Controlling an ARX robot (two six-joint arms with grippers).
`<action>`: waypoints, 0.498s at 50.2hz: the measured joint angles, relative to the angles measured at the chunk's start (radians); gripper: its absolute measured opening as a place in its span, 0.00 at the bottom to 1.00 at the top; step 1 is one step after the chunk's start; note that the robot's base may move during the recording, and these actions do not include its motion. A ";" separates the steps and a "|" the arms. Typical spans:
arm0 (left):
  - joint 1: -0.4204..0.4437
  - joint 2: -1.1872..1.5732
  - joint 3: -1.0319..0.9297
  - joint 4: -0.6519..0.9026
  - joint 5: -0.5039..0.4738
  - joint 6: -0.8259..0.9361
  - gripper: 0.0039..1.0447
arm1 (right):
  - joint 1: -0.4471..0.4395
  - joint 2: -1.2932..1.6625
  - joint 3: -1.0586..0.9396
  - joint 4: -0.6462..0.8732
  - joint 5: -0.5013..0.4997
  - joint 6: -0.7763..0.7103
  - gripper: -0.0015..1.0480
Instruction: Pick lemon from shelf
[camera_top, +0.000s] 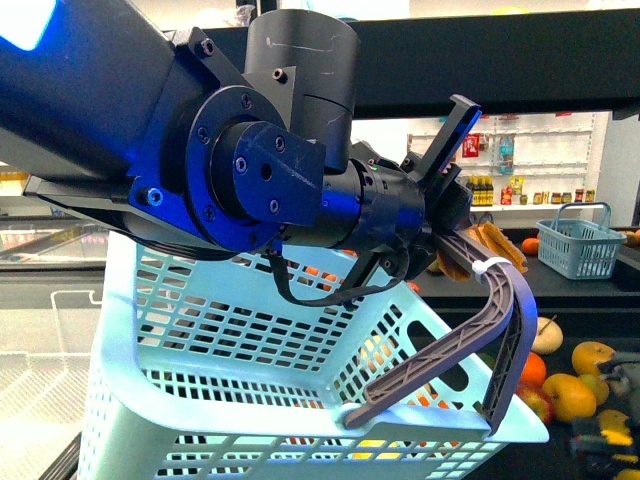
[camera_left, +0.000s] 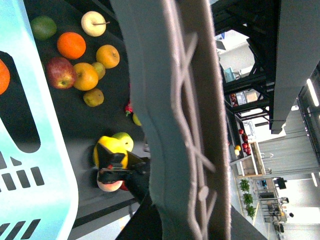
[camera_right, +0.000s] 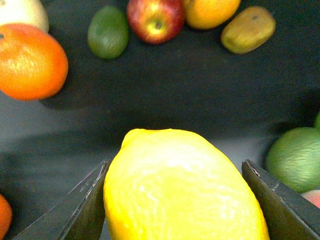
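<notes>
Right fingers (camera_right: 80, 217) are dark, one on each flank of the lemon (camera_right: 180, 195), closed in on it. One presses the rind plainly; the other meets it only low down, as far as the right wrist view shows. Lemon sits deep in the gap and fills it. Its long axis runs along the fingers, pointed end away from the wrist, so the grip crosses the narrow girth

Whether the fruit rests on the shelf (camera_right: 165, 90) or hangs just clear of it: cannot tell. Beyond the tip is bare dark tray, then neighbours well apart: orange (camera_right: 30, 62), dark green fruit (camera_right: 107, 31), red apple (camera_right: 156, 20). A green apple (camera_right: 295, 157) lies near one finger, the likeliest thing to get nudged

Left fingers (camera_top: 495, 245) are clamped over the handle (camera_top: 450, 350) of the pale basket (camera_top: 250, 350), which hangs tilted in front of the robot

Judgement: right arm owns the lemon; the next move looks like a straight lift off the tray, away from the green apple
</notes>
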 joint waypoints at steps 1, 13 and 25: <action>0.000 0.000 0.000 0.000 0.000 0.000 0.07 | -0.002 -0.014 -0.007 0.000 -0.004 0.003 0.69; 0.000 0.000 0.000 0.000 0.001 0.000 0.07 | 0.046 -0.251 -0.054 -0.070 -0.081 0.130 0.69; 0.000 0.000 0.000 0.000 0.000 0.000 0.07 | 0.212 -0.315 0.011 -0.146 -0.089 0.282 0.69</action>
